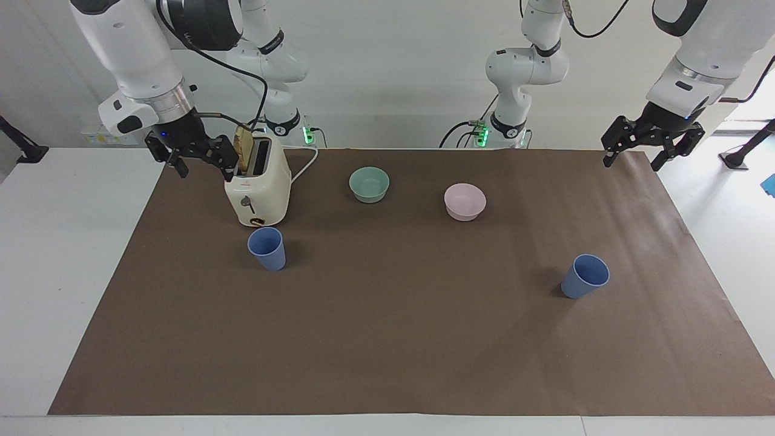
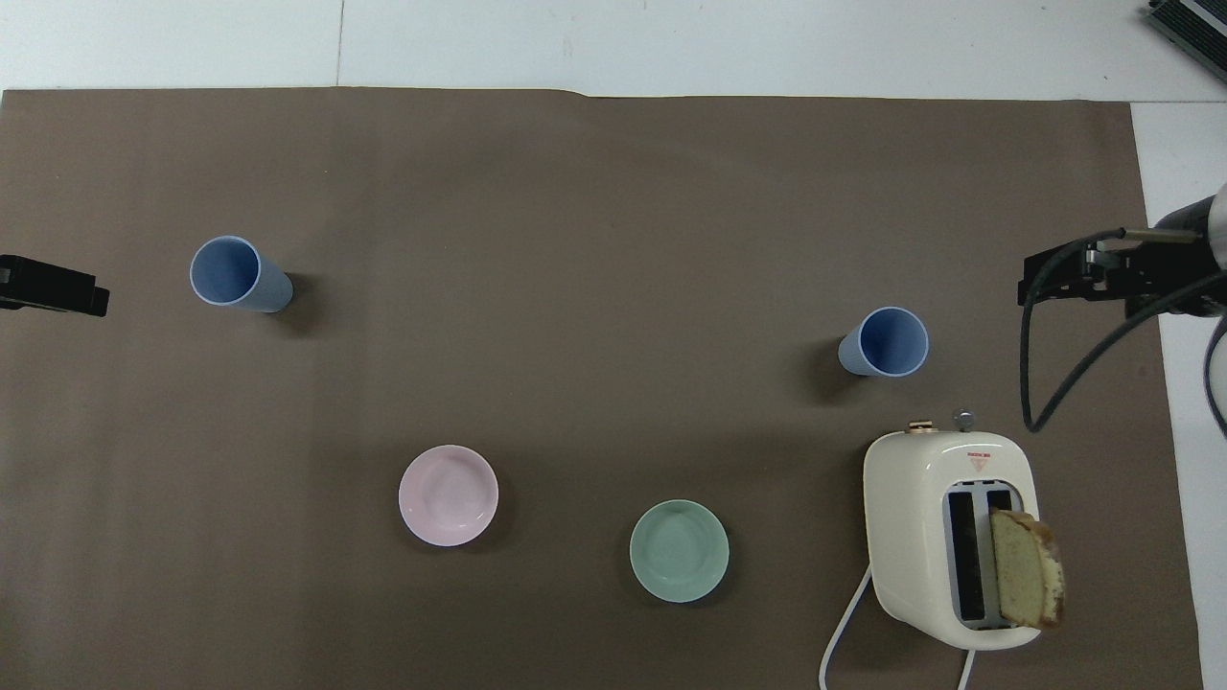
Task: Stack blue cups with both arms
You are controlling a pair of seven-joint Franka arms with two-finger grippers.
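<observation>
Both arms are up, and nothing is in either pincer. The right gripper [image 1: 200,163] hangs with its fingers spread wide and empty, over the right arm's end of the brown mat [image 1: 387,339], just beside the cream toaster [image 1: 259,194], where a slice of bread [image 1: 244,150] stands in one slot. In the facing view, the first blue cup [image 1: 266,248] sits at about four o'clock from that pincer, upright on the mat, farther from the robots than the toaster and just beside its lever face. Cup and gripper are clearly apart.

At the left arm's end, the left gripper [image 1: 652,148] is also wide open and holding nothing, poised over the mat's outer end edge. In the facing view, the second blue cup [image 1: 585,276] lies at roughly seven o'clock from it, well apart, upright on the mat with its mouth open to the camera.

The two cups are well apart from each other, one toward each end of the table. Between them, nearer to the robots, sit the teal-green bowl [image 1: 369,184] and the pink bowl [image 1: 464,201], side by side with a gap. From overhead, only a black tip of the left gripper [image 2: 53,287] shows at nine o'clock of its cup [image 2: 237,274].
</observation>
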